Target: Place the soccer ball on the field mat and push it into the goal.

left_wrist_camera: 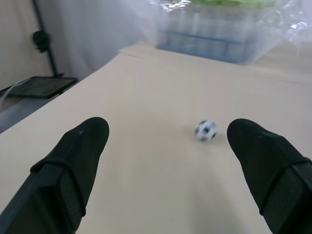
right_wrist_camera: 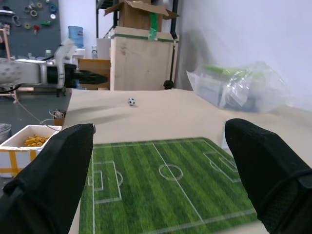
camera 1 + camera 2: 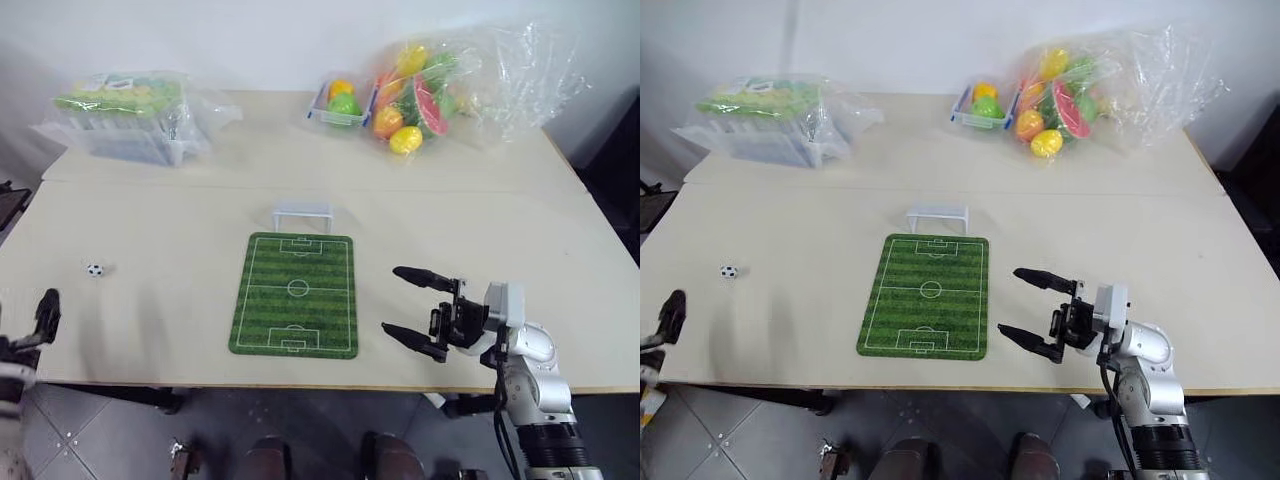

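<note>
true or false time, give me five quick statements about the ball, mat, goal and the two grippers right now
1. The soccer ball lies on the field mat. False: it sits on the bare table, to the robot's left of the mat.
2. The goal stands at the mat's far end. True.
3. The left gripper is shut on the ball. False: its fingers are open, the ball ahead of them.
4. The right gripper is open beside the mat. True.
5. The toy fruits lie on the mat. False: they are at the table's far edge.

From my end there's no readable text anywhere; the field mat (image 3: 295, 294) just has white pitch lines.
</note>
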Robot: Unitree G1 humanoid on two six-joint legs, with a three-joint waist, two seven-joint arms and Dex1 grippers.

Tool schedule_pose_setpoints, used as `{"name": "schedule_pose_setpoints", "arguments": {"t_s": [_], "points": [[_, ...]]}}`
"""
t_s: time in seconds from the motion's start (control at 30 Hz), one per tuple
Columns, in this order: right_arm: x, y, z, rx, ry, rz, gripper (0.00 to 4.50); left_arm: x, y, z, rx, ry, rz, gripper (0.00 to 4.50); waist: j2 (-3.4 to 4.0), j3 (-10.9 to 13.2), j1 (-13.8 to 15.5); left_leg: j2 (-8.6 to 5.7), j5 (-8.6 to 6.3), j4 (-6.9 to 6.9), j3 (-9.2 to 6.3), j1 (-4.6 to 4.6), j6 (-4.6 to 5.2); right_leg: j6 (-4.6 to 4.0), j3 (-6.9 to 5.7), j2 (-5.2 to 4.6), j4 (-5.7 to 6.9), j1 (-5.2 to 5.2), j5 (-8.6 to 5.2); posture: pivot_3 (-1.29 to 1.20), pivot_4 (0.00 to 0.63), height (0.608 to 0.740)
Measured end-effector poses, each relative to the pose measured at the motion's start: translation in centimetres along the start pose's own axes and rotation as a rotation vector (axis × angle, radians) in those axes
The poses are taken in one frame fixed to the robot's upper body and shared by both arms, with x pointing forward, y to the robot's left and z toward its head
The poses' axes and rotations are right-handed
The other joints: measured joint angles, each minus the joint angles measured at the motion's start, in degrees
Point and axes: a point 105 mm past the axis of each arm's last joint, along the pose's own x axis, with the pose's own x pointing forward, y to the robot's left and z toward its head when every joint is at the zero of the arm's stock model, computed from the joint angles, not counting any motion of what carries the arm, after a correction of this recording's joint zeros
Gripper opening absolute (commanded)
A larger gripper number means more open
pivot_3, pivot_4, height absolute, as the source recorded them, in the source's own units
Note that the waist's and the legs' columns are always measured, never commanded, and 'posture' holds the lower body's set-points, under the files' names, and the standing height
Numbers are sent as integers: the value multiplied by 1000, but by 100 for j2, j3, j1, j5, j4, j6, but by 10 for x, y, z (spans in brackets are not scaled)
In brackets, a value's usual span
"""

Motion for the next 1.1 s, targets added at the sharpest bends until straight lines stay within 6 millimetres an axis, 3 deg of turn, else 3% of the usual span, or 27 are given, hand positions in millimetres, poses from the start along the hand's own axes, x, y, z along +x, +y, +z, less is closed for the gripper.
{"name": "schedule_pose_setpoints", "arguments": {"t_s": [0.07, 0.13, 0.37, 0.47, 0.77, 0.97, 1.1], "points": [[-1, 0, -3, 7, -4, -6, 4500, 29, -8, 2, 5, 15, -22, 4459, 0, 0, 6, 4, 2, -2, 2, 5, -4, -1, 2, 5, 2, 0, 0, 0, 150, 740], [0, 1, -3, -2, -10, -3, 4500, 45, -12, 1, 21, 36, -35, 4459, 0, 0, 0, 2, -3, -4, 21, 13, -1, 1, 21, 4, 1, 0, 0, 0, 150, 740], [-6, 7, -8, 10, -6, -29, 4500, 64, -27, -26, -7, 134, -93, 4459, -2, -1, -137, 6, -10, -19, 44, 32, -1, 2, 43, 9, -3, -2, 1, 0, 150, 740], [-6, 10, -11, 17, -4, -44, 4500, 64, -28, -36, 10, 175, -93, 3896, -2, -1, -139, 6, -9, -16, 52, 37, -1, 3, 53, 9, 0, -2, 2, 0, 150, 740], [13, 6, 5, -28, -18, -60, 4500, 57, -20, -46, 27, 209, -69, 941, -2, -1, -126, 9, -10, -13, 58, 42, -2, 5, 62, 9, 8, -4, 2, 0, 150, 740], [24, 1, 13, -22, -14, -69, 4500, 55, -20, -38, 17, 154, -95, 857, -2, -1, -116, 9, -11, -12, 58, 41, -1, 5, 62, 9, 8, -5, 2, 0, 150, 740], [21, -8, 26, -63, 43, -63, 4500, 49, -55, 2, 4, -29, -366, 857, -5, -2, -91, 10, -12, -10, 58, 36, 0, 4, 60, 8, 5, -6, 2, 0, 150, 740]]}}
